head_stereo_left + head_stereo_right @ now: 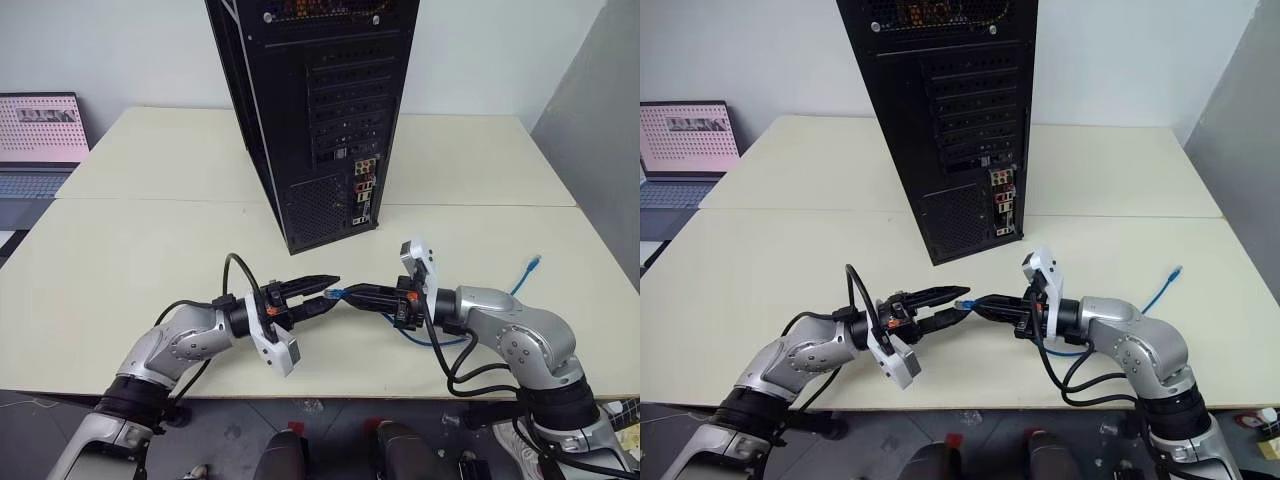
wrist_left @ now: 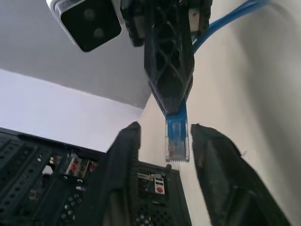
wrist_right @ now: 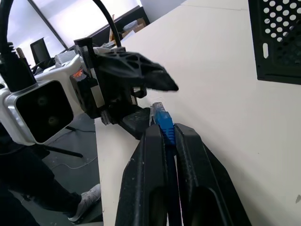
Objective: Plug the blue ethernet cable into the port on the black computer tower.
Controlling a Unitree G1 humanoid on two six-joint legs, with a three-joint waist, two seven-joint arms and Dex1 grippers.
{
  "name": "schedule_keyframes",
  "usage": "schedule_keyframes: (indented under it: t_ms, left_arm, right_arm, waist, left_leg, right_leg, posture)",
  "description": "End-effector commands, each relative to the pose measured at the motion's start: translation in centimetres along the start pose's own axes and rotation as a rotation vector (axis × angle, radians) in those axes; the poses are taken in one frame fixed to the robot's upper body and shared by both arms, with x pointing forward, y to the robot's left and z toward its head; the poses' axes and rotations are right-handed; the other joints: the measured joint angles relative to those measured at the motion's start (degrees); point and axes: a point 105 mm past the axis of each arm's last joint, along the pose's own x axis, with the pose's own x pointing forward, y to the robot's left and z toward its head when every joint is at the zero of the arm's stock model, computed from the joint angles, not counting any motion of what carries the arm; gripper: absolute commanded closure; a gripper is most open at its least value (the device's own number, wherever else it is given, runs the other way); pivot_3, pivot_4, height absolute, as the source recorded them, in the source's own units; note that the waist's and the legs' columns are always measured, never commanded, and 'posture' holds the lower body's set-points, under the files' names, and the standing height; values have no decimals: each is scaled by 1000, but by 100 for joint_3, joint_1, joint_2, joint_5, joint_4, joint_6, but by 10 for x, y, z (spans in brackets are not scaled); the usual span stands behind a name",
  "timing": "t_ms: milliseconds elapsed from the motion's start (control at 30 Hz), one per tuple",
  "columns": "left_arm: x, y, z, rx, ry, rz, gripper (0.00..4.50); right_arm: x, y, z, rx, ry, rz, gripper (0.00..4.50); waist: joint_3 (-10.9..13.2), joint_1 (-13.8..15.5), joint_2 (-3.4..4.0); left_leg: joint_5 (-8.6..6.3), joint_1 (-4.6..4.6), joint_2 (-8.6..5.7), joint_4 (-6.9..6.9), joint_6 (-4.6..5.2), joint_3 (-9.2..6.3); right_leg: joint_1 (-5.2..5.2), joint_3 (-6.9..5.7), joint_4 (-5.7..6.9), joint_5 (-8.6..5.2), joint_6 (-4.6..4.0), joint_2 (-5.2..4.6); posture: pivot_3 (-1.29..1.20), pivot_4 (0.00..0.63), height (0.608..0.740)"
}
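Lower centre of the frame: right gripper (image 1: 352,294) fingers clamped on the thin bright blue ethernet cable (image 1: 462,338) just behind its clear-blue plug (image 2: 177,139). Plug tip between the parted, untouching fingers of the left gripper (image 1: 322,292). Above, tall black metal computer tower (image 1: 320,110) upright on the cream worktop (image 1: 120,260), ports unfilled.

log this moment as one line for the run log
stage: handover in front of tower | right end effector: shut on cable | left end effector: open around plug | port: not yet plugged

Lab or office workspace: plain cream table (image 1: 150,260) against a bare white wall, black tower (image 1: 320,110) standing on it, open laptop (image 1: 40,140) at one side.
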Motion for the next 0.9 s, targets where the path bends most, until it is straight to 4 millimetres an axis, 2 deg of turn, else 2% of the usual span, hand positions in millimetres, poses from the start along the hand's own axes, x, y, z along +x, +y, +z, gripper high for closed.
schedule_keyframes:
  t_ms: [33, 100, 200, 333, 467, 567, 667, 900]
  left_arm:
    - [-5, 0, -3, -93, 32, -24, 1554]
    - [-12, -5, -8, -205, 98, -56, 1134]
    - [-18, 1, -14, -433, 190, 4, 488]
    - [-15, 16, -14, -750, 264, 125, 444]
    - [-4, 37, -16, -932, 321, 293, 444]
    - [3, 52, -20, -935, 359, 409, 444]
    - [12, 70, -21, -874, 379, 527, 444]
    - [14, 78, -26, -827, 407, 602, 444]
  right_arm:
    - [-2, 0, 13, -46, -35, -8, 4499]
    - [-7, -5, 17, -79, -55, -60, 4499]
    - [-16, -11, 26, -177, -88, -157, 4500]
    - [-20, -15, 35, -277, -132, -286, 4500]
    - [-16, -33, 51, -424, -215, -577, 4500]
    - [-14, -42, 64, -437, -303, -726, 4500]
    - [-2, -48, 74, -423, -371, -824, 4500]
    - [6, -68, 81, -375, -413, -954, 4500]
  waist:
    - [0, -1, 0]
    - [0, -12, 0]
    - [1, -11, 1]
    - [0, -2, 1]
    - [0, -4, 0]
    - [0, -5, 0]
    - [0, -3, 0]
    - [-2, 9, 2]
  left_leg:
    - [0, 0, 0, 0, 0, 0]
    - [0, 0, 0, 0, 0, 0]
    - [0, -1, 4, -1, 0, -1]
    - [0, -13, 7, 3, 0, -12]
    - [0, -22, 2, 10, -1, -27]
    - [1, -22, -3, 10, -2, -30]
    - [3, -25, -6, 11, -5, -35]
    - [3, -27, -7, 7, -6, -35]
  right_leg:
    - [0, -1, 0, 0, 0, 0]
    - [0, -1, 0, 0, 0, 0]
    - [-2, -2, 0, 0, 0, 0]
    - [-3, -13, -2, -1, 1, -2]
    - [-3, -31, -2, -6, 9, -2]
    - [-3, -33, 0, -15, 26, 0]
    - [-6, -38, 2, -1, 0, 1]
    - [-7, -39, 0, 1, -3, -3]
  posture:
    - [0, 150, 740]
    - [0, 150, 740]
    - [0, 150, 740]
    - [0, 150, 740]
    - [0, 150, 740]
    - [0, 150, 740]
    - [0, 150, 740]
    - [0, 150, 740]
